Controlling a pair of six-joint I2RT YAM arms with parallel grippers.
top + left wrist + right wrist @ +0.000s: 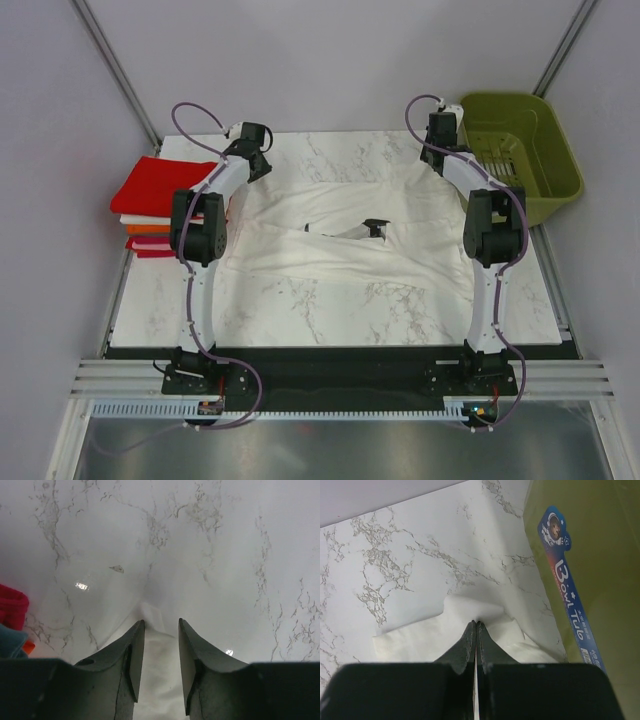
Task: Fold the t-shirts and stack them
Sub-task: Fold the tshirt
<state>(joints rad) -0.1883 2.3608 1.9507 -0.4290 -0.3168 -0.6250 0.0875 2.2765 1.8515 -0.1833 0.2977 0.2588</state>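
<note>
Right wrist: right gripper point(476, 625) tight on t-shirt point(415, 632), beside basket point(605, 540) with "Bowl Tub" sticker point(568, 587)

You are seeing the left arm point(197, 225) and right arm point(493, 228) wearing white links and black joints. Behind the left pincer point(161, 622) and right pincer point(476, 623), purple cables point(186, 104) are looping; fingers point(131, 655) are showing dark, wedge-shaped.
</note>
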